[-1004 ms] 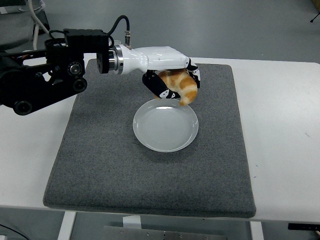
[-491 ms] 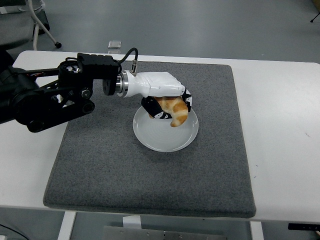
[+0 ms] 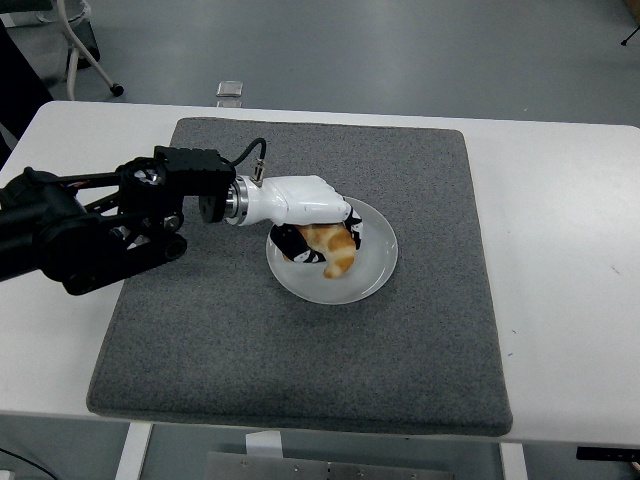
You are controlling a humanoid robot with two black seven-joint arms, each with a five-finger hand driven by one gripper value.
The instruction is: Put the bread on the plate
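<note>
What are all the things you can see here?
bread: one, golden brown croissant, over the plate, held in the left hand
plate: one, white, round, middle of the mat
mat: one, dark grey, covering most of the table
table: one, white
chair: part of one, pale legs on wheels, on the floor at top left
small object: one, grey, on the floor behind the table
left arm: one, black, from the left edge
left hand: one, white and black, closed around the bread
</note>
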